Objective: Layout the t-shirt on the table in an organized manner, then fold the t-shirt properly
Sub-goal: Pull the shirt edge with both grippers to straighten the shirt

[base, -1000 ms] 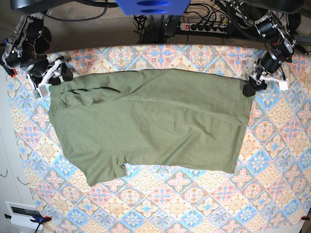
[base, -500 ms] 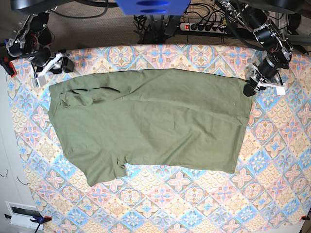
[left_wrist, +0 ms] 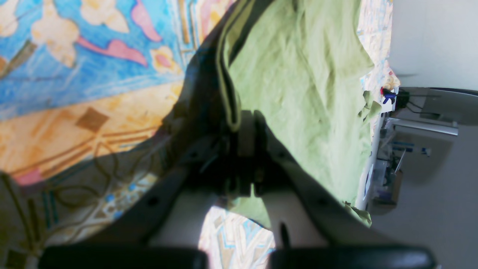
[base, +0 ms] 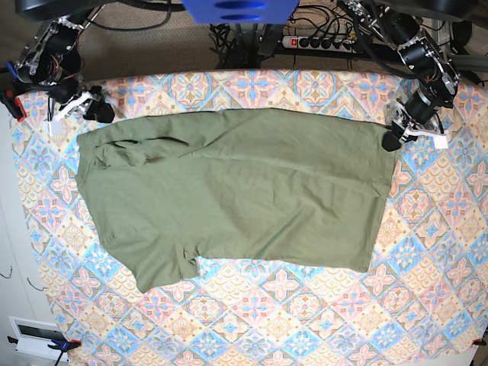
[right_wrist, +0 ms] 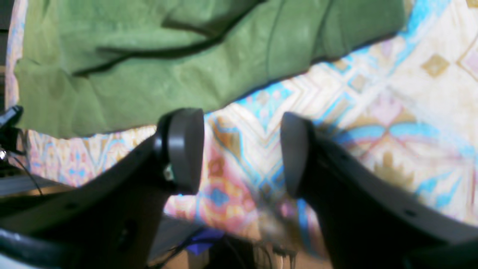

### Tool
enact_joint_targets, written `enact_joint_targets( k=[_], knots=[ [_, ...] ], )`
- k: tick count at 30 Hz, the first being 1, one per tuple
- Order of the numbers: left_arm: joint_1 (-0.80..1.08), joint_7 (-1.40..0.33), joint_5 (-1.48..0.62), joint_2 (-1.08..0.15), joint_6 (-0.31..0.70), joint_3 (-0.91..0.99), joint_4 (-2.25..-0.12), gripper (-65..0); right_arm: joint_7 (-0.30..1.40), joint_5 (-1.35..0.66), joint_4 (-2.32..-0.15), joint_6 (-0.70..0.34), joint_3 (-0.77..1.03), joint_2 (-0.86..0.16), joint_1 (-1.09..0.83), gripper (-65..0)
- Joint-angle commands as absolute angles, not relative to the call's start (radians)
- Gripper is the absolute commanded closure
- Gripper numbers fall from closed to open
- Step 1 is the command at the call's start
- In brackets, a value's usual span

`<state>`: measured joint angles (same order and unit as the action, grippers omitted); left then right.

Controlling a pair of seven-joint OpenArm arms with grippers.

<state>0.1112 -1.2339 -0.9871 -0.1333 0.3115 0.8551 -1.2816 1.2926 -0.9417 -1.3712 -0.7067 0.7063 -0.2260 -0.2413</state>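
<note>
The olive-green t-shirt lies spread out and wrinkled on the patterned table, with a bunched fold near its far left corner. On the base view's right, my left gripper is shut on the shirt's far right corner. In the left wrist view its jaws pinch the hem of the t-shirt. My right gripper hovers open just beyond the shirt's far left corner. In the right wrist view, the gripper has only tablecloth between its fingers, and the t-shirt lies ahead of them.
A power strip with cables lies behind the table's far edge. A small clamp grips the cloth at the near left corner, beside a white box. Patterned cloth stretches to the shirt's right and front.
The left gripper has closed on the shirt's far right corner. The right gripper has drawn back from the shirt's far left corner toward the table's far edge, staying open.
</note>
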Motion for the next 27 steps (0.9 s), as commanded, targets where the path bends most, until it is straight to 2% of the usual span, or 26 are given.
enact_joint_targets(
  k=[1,16,18,22,23,27],
  knots=[
    [0.116,-1.253,-0.983,-0.136,0.297,0.855,-1.280,0.0,1.300,-0.891,-1.366,-0.698,0.708,-0.239,-0.228,-33.1],
    [0.110,-1.253,-0.983,-0.136,0.297,0.855,-1.280,0.0,1.300,-0.889,-1.291,-0.698,0.711,-0.234,-0.094,-31.7],
    [0.110,-1.253,-0.984,-0.136,0.297,0.855,-1.280,0.0,1.305,-0.889,-1.296,-0.698,0.711,-0.234,-0.094,-25.9],
    [0.110,-1.248,-0.992,-0.170,0.298,0.855,-1.280,0.0,1.307,-0.891,-1.297,-0.698,0.746,-0.234,-0.104,-4.1],
    [0.110,-1.247,-0.992,-0.177,0.300,0.855,-1.280,0.0,1.308,-0.891,-1.297,-0.698,0.754,-0.234,-0.104,-2.7],
    [0.110,-1.247,-0.993,-0.203,0.302,0.857,-1.283,0.0,1.308,-0.958,-1.299,-0.698,0.763,-0.234,-0.159,-3.9]
  ],
)
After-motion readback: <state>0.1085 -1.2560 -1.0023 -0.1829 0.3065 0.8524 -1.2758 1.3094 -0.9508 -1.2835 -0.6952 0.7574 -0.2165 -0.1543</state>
